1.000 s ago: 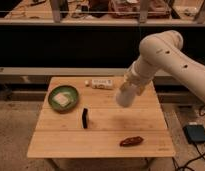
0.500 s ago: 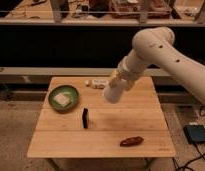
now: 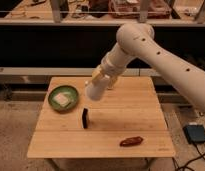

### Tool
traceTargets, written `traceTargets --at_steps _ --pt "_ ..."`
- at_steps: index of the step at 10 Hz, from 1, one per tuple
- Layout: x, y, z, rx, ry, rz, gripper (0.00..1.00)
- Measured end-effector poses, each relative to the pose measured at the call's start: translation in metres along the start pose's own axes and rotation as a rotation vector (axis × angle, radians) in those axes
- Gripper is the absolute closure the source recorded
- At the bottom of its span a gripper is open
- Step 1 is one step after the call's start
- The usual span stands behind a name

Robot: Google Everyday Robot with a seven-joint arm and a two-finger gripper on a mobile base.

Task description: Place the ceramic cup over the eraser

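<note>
A: Big stuff first?
B: Wooden table [image 3: 146, 102]. White arm [image 3: 161, 55] reaches in from the right, above it.
A: Plate?
B: Green plate [image 3: 51, 96] at left, with a pale piece [image 3: 62, 100] in it.
A: Gripper?
B: Gripper [image 3: 102, 81] is over the table's back middle, clamped on the ceramic cup [image 3: 94, 92]. The cup is tilted and off the surface.
A: Small items?
B: Reddish-brown object [image 3: 131, 141] front right. Eraser [image 3: 85, 118] stands upright on the table, below the cup, not touching it.

It looked like a lab or workshop: cluttered benches [image 3: 131, 7] behind, a cabled box [image 3: 197, 133] on the floor [image 3: 11, 125], the gripper [image 3: 99, 85] holding a cup [image 3: 93, 92] over a wooden table [image 3: 136, 115].
</note>
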Motion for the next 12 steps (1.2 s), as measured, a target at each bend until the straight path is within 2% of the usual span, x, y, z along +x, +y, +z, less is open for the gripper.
traceTargets --at_steps 1,5,7,8,10,12 --pt "-0.006 -0.01 0.009 -0.003 -0.03 -0.038 1.0" --pt "-0.027 -0.033 0.037 -0.037 -0.099 -0.138 1.0" --pt "-0.037 -0.036 0.049 -0.059 -0.121 -0.169 1.0" --pt "-0.043 -0.034 0.058 -0.093 -0.13 -0.189 1.0" --pt "-0.049 -0.028 0.07 -0.134 -0.137 -0.198 1.0" --pt "-0.053 -0.027 0.081 -0.152 -0.147 -0.196 1.0"
